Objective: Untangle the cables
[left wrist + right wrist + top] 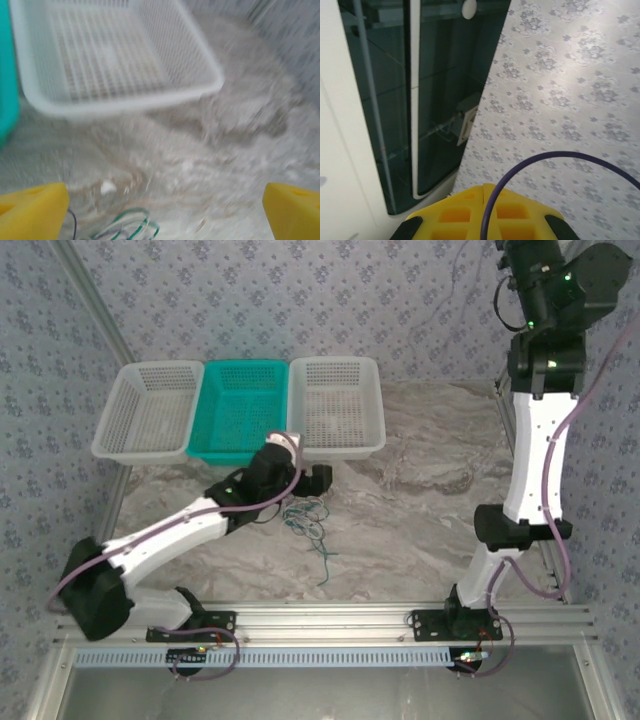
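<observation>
The cables (304, 519), thin green, dark and white wires, lie in a loose tangle on the marble tabletop, with one green strand trailing toward the near edge (325, 562). My left gripper (305, 483) hovers just beyond the tangle, toward the baskets. In the blurred left wrist view it (162, 212) stands wide open, its yellow fingertips (30, 210) far apart with nothing between them. Loops of the cables (127, 227) show low in the frame near the left finger. My right gripper (506, 192) is shut on nothing, raised high and facing the patterned wall.
Three baskets stand in a row at the back: white (145, 410), teal (237, 410) and white (335, 405). The right white basket (115, 55) is close ahead of the left gripper. The right arm (535, 430) stands upright at the right edge. A purple arm cable (555, 157) crosses the right wrist view.
</observation>
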